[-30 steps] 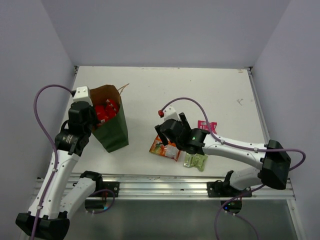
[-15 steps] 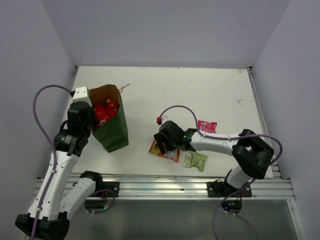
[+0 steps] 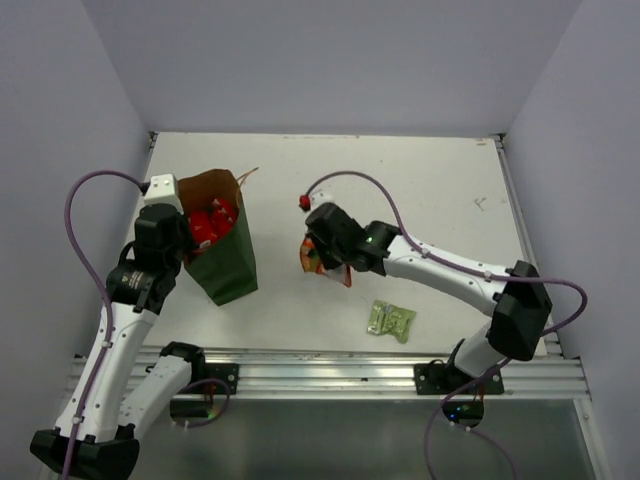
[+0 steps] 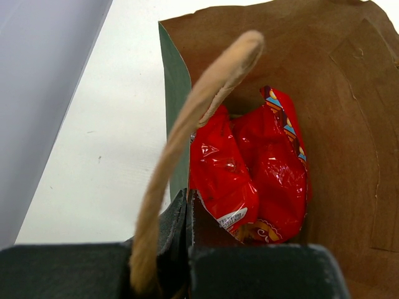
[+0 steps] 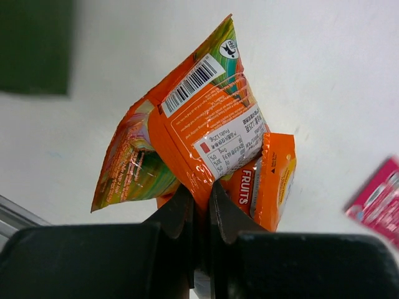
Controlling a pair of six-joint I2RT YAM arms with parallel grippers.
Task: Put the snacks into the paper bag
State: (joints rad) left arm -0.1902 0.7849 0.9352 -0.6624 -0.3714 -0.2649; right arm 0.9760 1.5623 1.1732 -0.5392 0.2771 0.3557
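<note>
The dark green paper bag (image 3: 228, 268) stands upright at the left, its brown inside (image 4: 349, 93) showing. Two red snacks (image 3: 210, 222) (image 4: 249, 168) lie inside it. My left gripper (image 3: 184, 240) (image 4: 188, 200) is shut on the bag's near rim, beside the loop handle (image 4: 187, 131). At mid-table my right gripper (image 3: 320, 260) (image 5: 201, 194) is shut on the orange-white packet (image 3: 326, 268) (image 5: 199, 124), which hangs off the table to the right of the bag. A small pale green packet (image 3: 391, 320) lies near the front edge. A small pink packet (image 5: 377, 202) shows only in the right wrist view.
Grey walls close in the white table (image 3: 420, 180) on three sides. A metal rail (image 3: 320, 365) runs along the near edge. The right arm's purple cable (image 3: 350, 180) loops above the wrist. The bag's other handle (image 3: 246, 176) sticks out at the back.
My right gripper has shut on the orange-white packet and lifted it up and back-left, away from the green packet. The left arm and the bag have stayed still.
</note>
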